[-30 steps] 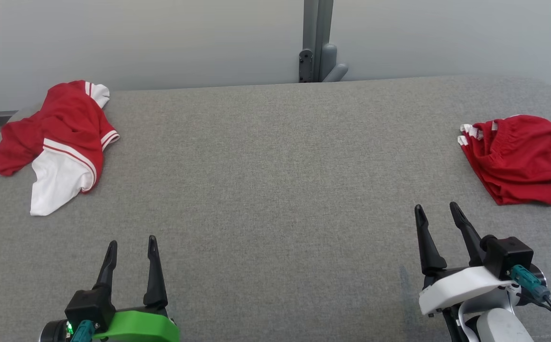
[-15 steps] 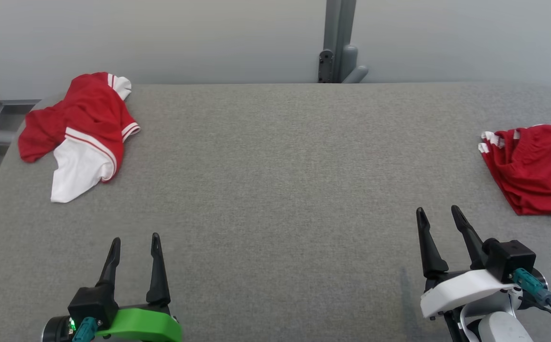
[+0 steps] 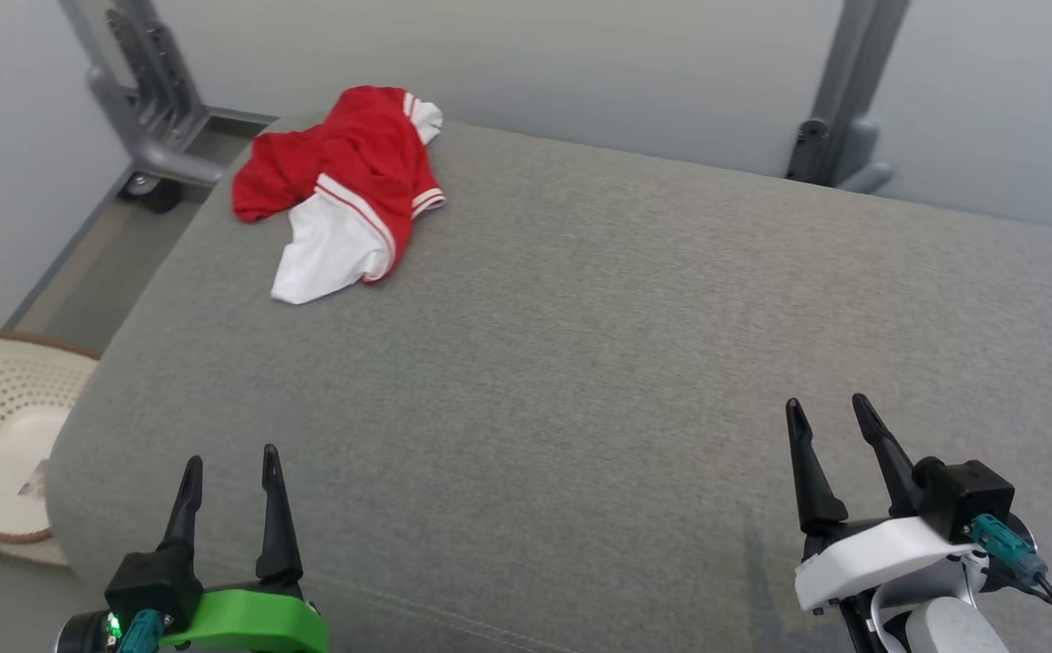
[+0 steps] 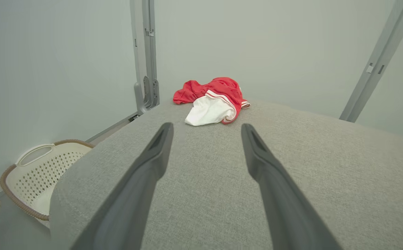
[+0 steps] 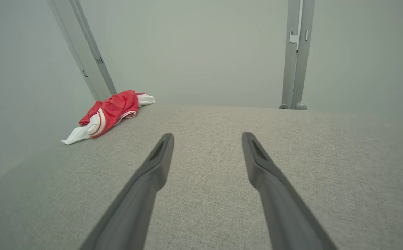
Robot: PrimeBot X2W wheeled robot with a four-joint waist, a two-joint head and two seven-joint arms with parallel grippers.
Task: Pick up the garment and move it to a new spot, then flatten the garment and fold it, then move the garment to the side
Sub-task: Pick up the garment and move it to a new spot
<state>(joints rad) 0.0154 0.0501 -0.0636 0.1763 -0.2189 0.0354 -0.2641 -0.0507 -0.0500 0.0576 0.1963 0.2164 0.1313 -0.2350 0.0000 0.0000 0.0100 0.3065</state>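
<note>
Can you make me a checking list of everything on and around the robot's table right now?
Surface: grey woven-fabric tabletop, flat.
Job's things: crumpled red and white cloth garment, lying at the far left corner, nothing touching it.
Clutter: nothing seen.
Grippers: left gripper and right gripper, both open and empty, over the near part of the tabletop.
Cables: black cable with a teal plug at the right wrist; a second teal plug at the left wrist.
Surroundings: cream perforated plastic basket with a brown rim on the floor to the left; grey metal posts against a pale wall.
</note>
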